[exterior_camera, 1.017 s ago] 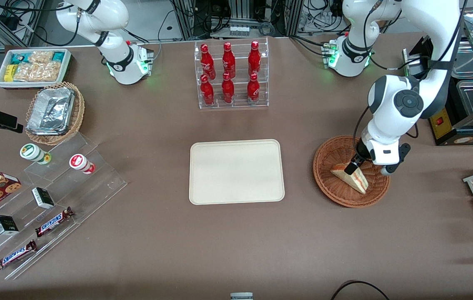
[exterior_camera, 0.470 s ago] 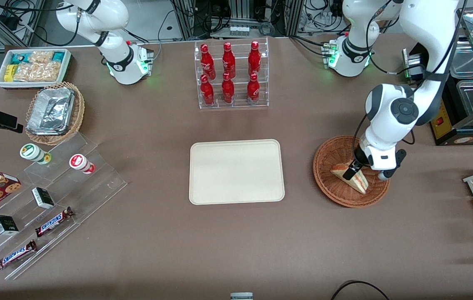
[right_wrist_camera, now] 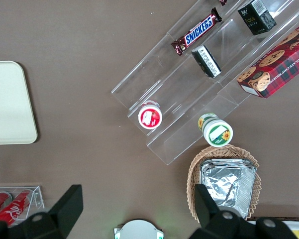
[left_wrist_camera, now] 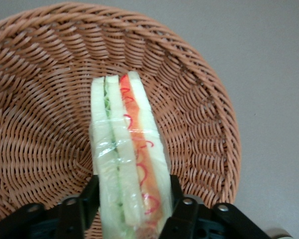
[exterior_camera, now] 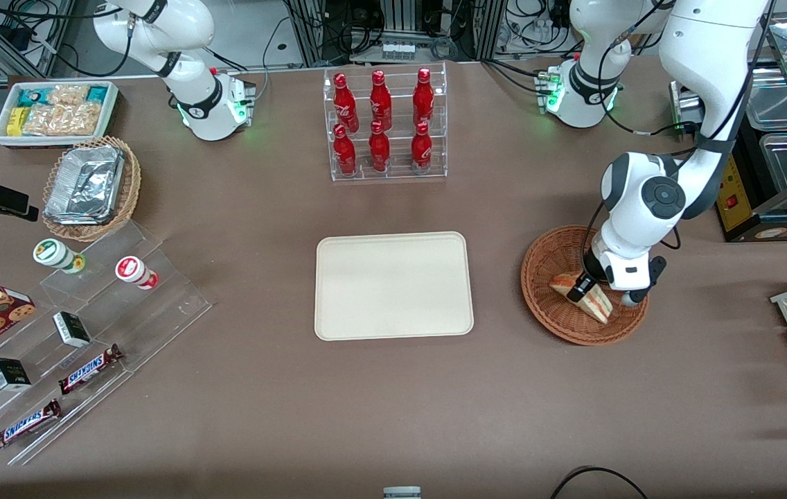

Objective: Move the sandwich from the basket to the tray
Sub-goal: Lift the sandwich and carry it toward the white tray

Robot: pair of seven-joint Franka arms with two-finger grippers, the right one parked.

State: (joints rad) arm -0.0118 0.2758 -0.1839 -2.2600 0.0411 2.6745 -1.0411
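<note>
Stage: we judge the task is at the grasp, with no transfer yet.
End effector [left_wrist_camera: 132, 209]: down in the basket [exterior_camera: 544, 261], its fingers [left_wrist_camera: 89, 195] flanking the sandwich [left_wrist_camera: 127, 154]; we cannot tell whether they clamp it.
Sandwich: in the basket.
Left: lifting, carrying to the tray [exterior_camera: 393, 285], releasing.

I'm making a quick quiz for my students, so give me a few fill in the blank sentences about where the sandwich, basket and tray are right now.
1. The sandwich lies in the ____.
2. The gripper has a finger on each side of the ____.
3. The tray has ____ on it.
4. The bottle rack holds ____ red bottles.

Missing words: basket; sandwich; nothing; six
</note>
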